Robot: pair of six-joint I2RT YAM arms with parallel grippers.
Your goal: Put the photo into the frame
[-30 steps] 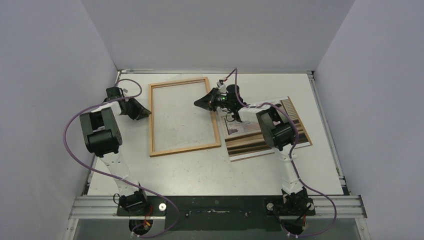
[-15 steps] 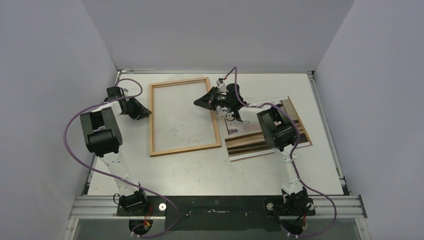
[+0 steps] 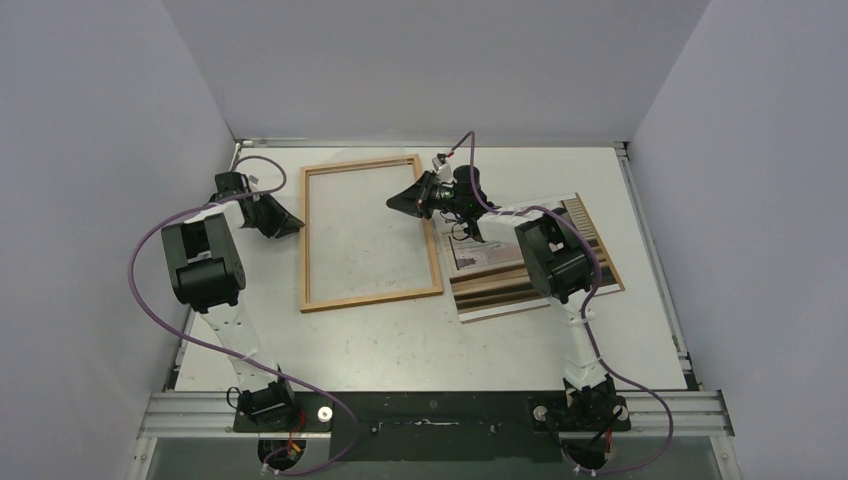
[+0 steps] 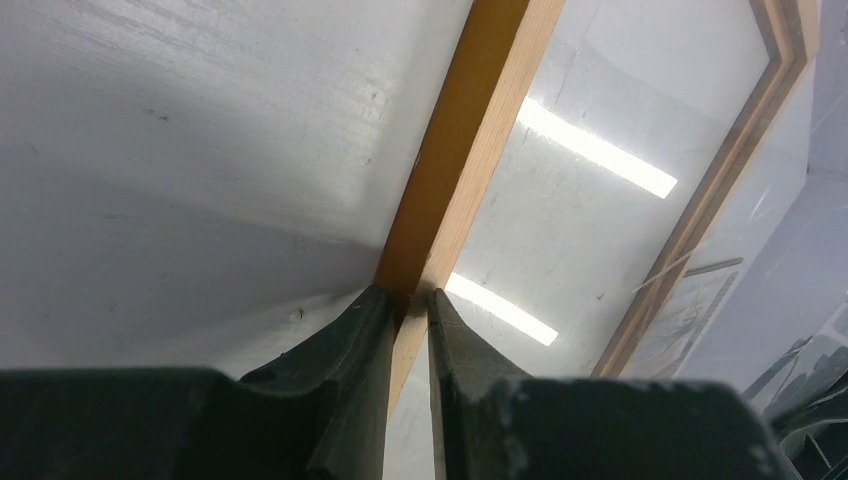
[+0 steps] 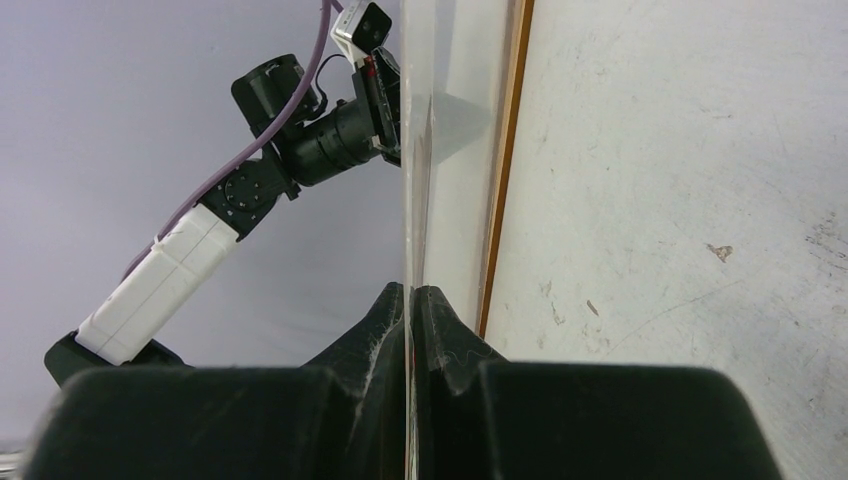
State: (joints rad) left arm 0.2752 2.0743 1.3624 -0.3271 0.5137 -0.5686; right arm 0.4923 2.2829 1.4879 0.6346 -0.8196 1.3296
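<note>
Right of the frame [image 3: 370,298], photo [image 3: 495,285]: lies flat and print side up on the bench [image 3: 400,345]. It is outside the frame and just beside the frame's right rail. Whether the two touch cannot be told. The right arm's links cross above it.
Frame: lies flat at mid-bench with its long rails running away from the arm bases, turned slightly. Its orange-brown wood shows on all four sides in the top view.
Pane [image 5: 408,200]: a thin clear sheet, seen edge-on in the right wrist view, with a frame rail just beside it. In the left wrist view the glossy area inside the frame mirrors two bright light strips.
Left end effector [image 4: 408,298]: at the frame's left rail, on the rail's far half. Its gap is narrow, with one finger [image 4: 355,335] on each side of the rail, clamped on the wood.
Right end effector [image 5: 408,292]: above the frame's right side toward the far corner, pointing left. Its fingertips are almost together, pinching the pane's edge.
Cables [image 3: 150,240]: purple, looping from each arm's base to its wrist.
</note>
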